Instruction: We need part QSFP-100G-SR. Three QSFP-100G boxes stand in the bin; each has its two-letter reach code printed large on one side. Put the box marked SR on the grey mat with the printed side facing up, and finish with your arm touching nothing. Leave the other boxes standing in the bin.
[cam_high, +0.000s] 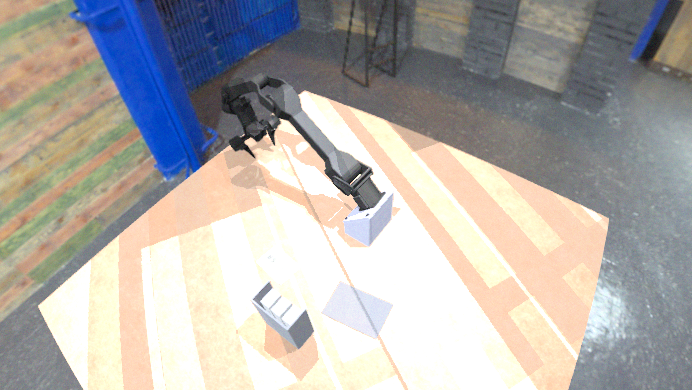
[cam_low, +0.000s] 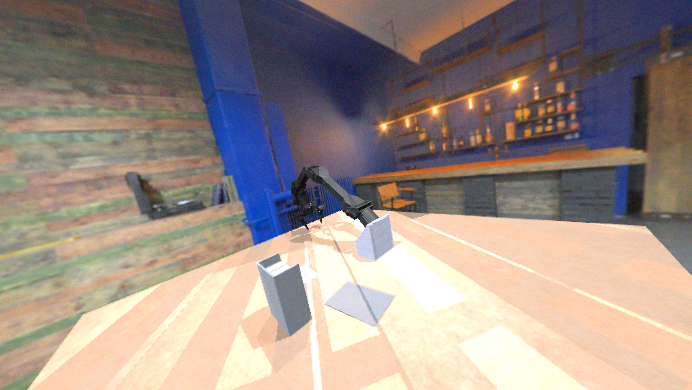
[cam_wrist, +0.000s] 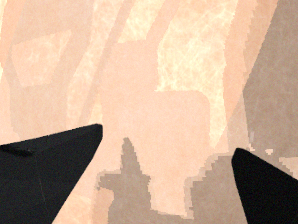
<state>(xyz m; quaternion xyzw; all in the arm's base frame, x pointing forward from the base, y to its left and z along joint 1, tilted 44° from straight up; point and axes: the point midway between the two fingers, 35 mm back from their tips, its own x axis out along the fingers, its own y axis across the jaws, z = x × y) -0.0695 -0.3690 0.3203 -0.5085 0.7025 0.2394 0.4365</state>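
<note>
three boxes wait in the bin, pincer wide and far off

the bin (cam_high: 301, 331) (cam_low: 287, 300) stands upright on the bench (cam_high: 450, 250) (cam_low: 450, 260), nearest the viewer; in the top view three white boxes (cam_high: 280, 308) stand in it side by side, probably kept on edge so each can be drawn straight up; the printed sides are hidden, so i cannot tell which is sr, though it should be among them; the grey mat (cam_high: 357, 309) (cam_low: 361, 302) lies flat just beside the bin, likely set there for a short carry and a turn onto one side; beyond it the arm (cam_high: 312, 132) (cam_low: 337, 190) rises from its pale base (cam_high: 368, 225) (cam_low: 376, 240), bends at the elbow and reaches away from the bin; its pincer (cam_high: 264, 151) (cam_low: 314, 225) (cam_wrist: 168, 143) points down over the bench's far end, fingers wide apart, nothing between them
</note>
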